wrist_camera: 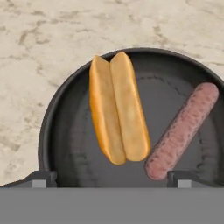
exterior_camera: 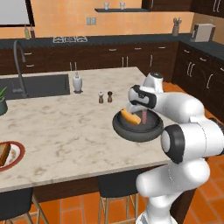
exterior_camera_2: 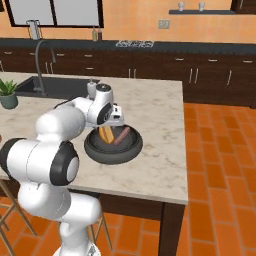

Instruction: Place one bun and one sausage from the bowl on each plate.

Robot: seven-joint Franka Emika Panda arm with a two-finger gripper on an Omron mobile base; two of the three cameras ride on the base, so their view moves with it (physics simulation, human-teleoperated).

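The gripper (wrist_camera: 112,177) is hovering over the bowl (wrist_camera: 61,131), spread wide and holding nothing; its 2 tips are showing at the lower left and lower right of the hand view with the bowl's floor between them. The bowl is sitting at the centre right of the left base view, on the counter (exterior_camera: 65,131) near its front edge.

In the bowl, 1 bun (wrist_camera: 117,107) is lying split side up in the middle of the hand view, and 1 sausage (wrist_camera: 181,131) is lying to its right, slanting toward the upper right. The sausage's lower end is lying just beside the bun's lower end; whether they are touching I cannot tell.

1 plate (exterior_camera: 16,153) is showing at the lower left edge of the left base view, already carrying something brown.

Risks, as I judge them:
- Closing on the bun may be catching the sausage too, since the 2 are crowding together at that end.
- The bun is soft and wide, so a hard squeeze may be crushing it.
- The sausage is round and could be rolling out of a shallow pinch.
- The plate is lying well apart from the bowl, so a loose hold may be dropping the food on the way.
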